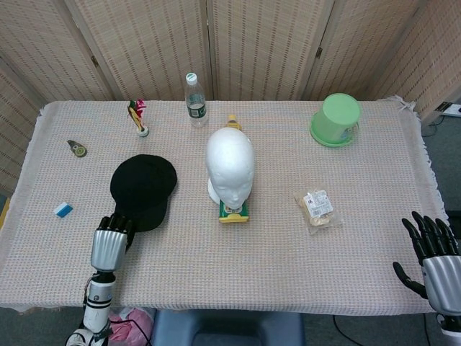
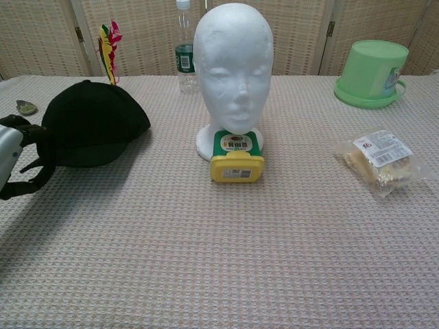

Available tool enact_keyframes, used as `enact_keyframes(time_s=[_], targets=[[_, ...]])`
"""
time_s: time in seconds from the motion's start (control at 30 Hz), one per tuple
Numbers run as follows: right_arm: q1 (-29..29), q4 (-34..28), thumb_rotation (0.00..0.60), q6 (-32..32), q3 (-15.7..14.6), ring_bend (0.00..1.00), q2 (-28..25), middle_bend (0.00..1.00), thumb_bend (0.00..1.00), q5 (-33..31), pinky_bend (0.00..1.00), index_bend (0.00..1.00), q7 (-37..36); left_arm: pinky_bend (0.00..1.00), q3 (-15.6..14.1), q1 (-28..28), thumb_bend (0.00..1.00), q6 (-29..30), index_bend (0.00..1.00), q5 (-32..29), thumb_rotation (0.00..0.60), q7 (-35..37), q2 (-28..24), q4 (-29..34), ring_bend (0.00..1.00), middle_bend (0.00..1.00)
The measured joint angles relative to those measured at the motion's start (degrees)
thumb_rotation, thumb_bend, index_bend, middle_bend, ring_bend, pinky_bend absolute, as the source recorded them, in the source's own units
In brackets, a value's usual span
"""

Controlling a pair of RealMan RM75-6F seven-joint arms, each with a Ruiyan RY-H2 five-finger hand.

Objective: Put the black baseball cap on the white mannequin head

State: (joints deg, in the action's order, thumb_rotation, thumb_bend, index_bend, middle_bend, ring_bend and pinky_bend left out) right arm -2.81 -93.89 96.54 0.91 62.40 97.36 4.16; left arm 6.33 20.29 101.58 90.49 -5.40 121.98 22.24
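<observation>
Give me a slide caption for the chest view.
Left hand grips black baseball cap beside white foam mannequin head.

The left hand (image 1: pixel 109 245) is reaching forward over the near left of the bench (image 1: pixel 238 274), its dark fingers (image 2: pixel 27 147) gripping the cap's (image 1: pixel 142 189) brim, while the right hand (image 1: pixel 432 256) is hanging off the bench's right edge with fingers spread, holding nothing.

A clear water bottle (image 1: pixel 194 100) is stood at the back of the worktop (image 1: pixel 259 267), with a small holder of coloured feathers (image 1: pixel 137 115) to its left. A green bucket (image 1: pixel 335 120) is seen upturned at the far right. A snack packet (image 1: pixel 318 207), a yellow-green tin (image 2: pixel 236 157), a blue eraser (image 1: pixel 63 210) and a small dark object (image 1: pixel 77 148) are also laid out.
</observation>
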Motion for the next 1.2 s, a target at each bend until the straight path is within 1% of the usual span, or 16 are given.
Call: enact_keyframes(time_s=[0.17,0.3,0.57,0.87,1.07,1.2], targets=[[-0.06,-0.04,0.600,0.18,-0.01,0.00,0.00,0.00,0.22,0.09,0.00,0.00,-0.03,0.54,1.15,0.87,0.47,4.02,0.59,-0.35,0.600,-1.78,-0.98,-0.68,0.42,0.60],[-0.08,-0.05,0.600,0.18,-0.08,0.00,0.10,0.00,0.22,0.21,0.00,0.00,0.20,0.54,1.98,1.39,0.47,6.22,0.59,-0.84,0.600,-2.68,-2.27,0.02,0.42,0.60],[-0.09,-0.10,0.600,0.12,-0.11,0.00,0.33,0.00,0.22,0.26,0.00,0.00,0.68,0.54,2.08,1.59,0.47,8.14,0.59,-0.86,0.600,-4.33,-4.57,3.33,0.42,0.60],[-0.03,-0.08,0.600,-0.01,-0.09,0.00,0.45,0.00,0.22,0.20,0.00,0.00,0.87,0.54,1.81,1.36,0.47,8.74,0.59,-0.49,0.600,-7.45,-8.34,10.38,0.42,0.60],[-0.08,-0.08,0.600,0.08,-0.13,0.00,0.55,0.00,0.22,0.35,0.00,0.00,1.11,0.54,1.68,1.13,0.47,9.62,0.59,0.33,0.600,-10.75,-11.97,16.16,0.42,0.60],[-0.07,-0.08,0.600,0.05,-0.14,0.00,0.58,0.00,0.22,0.34,0.00,0.00,1.17,0.54,2.14,1.38,0.47,10.16,0.59,0.92,0.600,-12.80,-14.81,20.12,0.42,0.60]])
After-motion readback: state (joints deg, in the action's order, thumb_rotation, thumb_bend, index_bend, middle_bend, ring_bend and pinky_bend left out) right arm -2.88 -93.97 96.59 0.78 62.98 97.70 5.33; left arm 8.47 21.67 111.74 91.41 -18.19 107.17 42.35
